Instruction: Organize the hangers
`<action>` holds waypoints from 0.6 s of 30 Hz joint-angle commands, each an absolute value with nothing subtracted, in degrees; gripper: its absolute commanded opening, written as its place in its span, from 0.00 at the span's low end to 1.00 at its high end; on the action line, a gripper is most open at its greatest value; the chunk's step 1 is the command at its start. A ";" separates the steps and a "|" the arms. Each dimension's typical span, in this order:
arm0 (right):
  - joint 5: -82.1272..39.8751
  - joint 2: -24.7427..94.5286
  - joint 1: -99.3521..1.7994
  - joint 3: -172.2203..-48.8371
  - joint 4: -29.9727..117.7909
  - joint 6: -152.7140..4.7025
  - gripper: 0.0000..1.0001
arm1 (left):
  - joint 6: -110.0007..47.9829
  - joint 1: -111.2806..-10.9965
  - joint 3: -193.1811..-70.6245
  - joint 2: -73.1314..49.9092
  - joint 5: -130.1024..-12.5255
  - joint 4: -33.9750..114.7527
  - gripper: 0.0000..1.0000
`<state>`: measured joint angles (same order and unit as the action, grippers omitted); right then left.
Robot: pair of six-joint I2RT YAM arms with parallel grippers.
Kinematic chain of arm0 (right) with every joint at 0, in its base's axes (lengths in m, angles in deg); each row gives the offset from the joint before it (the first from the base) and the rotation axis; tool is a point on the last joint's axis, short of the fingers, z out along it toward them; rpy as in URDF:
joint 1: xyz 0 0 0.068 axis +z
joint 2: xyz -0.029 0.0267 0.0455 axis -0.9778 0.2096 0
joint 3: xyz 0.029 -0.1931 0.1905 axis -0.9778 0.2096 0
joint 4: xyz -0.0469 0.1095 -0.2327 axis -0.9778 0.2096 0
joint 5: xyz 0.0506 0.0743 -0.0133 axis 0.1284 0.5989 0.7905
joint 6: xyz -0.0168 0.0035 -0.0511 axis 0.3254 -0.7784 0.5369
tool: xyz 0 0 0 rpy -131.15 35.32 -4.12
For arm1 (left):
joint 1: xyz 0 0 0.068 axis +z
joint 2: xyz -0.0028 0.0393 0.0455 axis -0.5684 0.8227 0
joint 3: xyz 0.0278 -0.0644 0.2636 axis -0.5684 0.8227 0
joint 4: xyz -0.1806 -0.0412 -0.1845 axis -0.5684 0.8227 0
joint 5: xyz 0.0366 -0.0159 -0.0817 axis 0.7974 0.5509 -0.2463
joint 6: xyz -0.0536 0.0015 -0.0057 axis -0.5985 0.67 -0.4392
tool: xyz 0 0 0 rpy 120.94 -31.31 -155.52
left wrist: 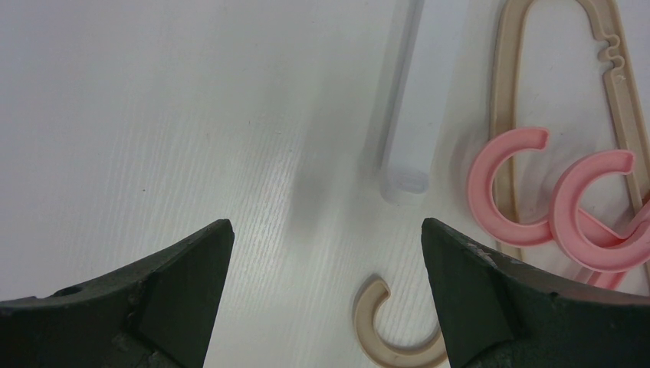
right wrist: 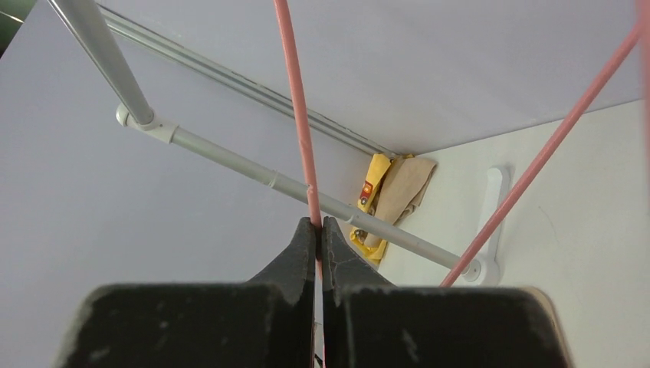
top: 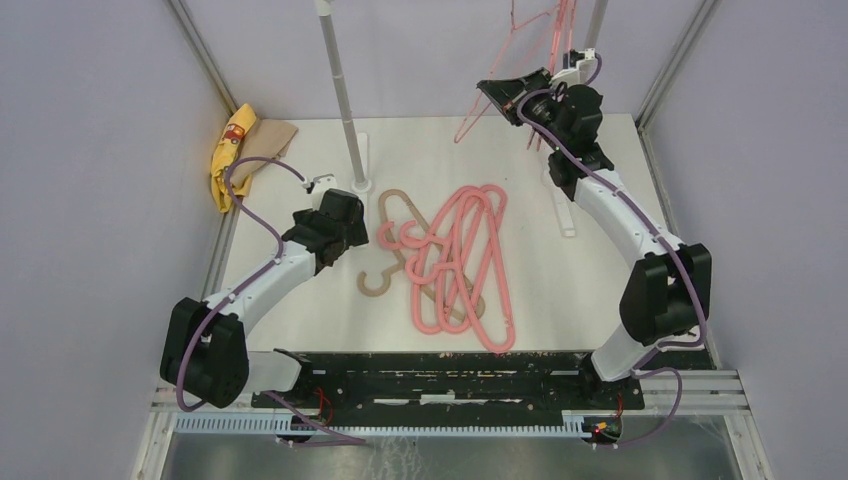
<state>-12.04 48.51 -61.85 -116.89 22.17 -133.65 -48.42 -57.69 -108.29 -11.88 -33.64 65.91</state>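
Several thick pink hangers (top: 465, 260) lie tangled mid-table, overlapping a tan-beige hanger (top: 393, 212) on their left. My left gripper (top: 340, 222) hovers open and empty over the table just left of the pile. In the left wrist view it (left wrist: 327, 230) frames the tan hook (left wrist: 398, 330) close to its right finger, with pink hooks (left wrist: 510, 184) and the tan hanger's body (left wrist: 617, 84) to the right. My right gripper (top: 487, 88) is raised at the back right, shut on a pink plastic hanger (top: 520, 45). In the right wrist view it (right wrist: 318, 222) pinches the hanger (right wrist: 295, 92).
White rack poles stand at the back, one left of centre (top: 340, 90) and one behind the right arm (top: 597, 20), with flat feet on the table (left wrist: 406, 115). The rack's bar (right wrist: 291, 188) crosses the right wrist view. A yellow-and-tan cloth (top: 240, 150) lies at the back left corner.
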 commanded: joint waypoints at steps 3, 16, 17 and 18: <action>-9.52 44.88 -64.37 -114.25 20.77 -136.27 0.02 | -49.40 -57.60 -108.16 -11.83 -33.45 63.32 0.99; -12.01 33.91 -65.16 -113.50 37.58 -124.79 0.56 | -49.48 -57.54 -108.06 -12.11 -33.23 63.44 0.99; -12.81 32.40 -65.20 -113.55 39.97 -122.73 0.58 | -49.49 -57.57 -107.96 -12.18 -33.25 63.41 0.99; -13.90 30.81 -65.16 -113.48 42.31 -120.32 0.60 | -49.47 -57.53 -107.98 -12.14 -33.18 63.47 0.99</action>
<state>-10.81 38.72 -64.95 -112.78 34.34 -129.60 -48.40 -57.69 -108.03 -11.71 -33.62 65.91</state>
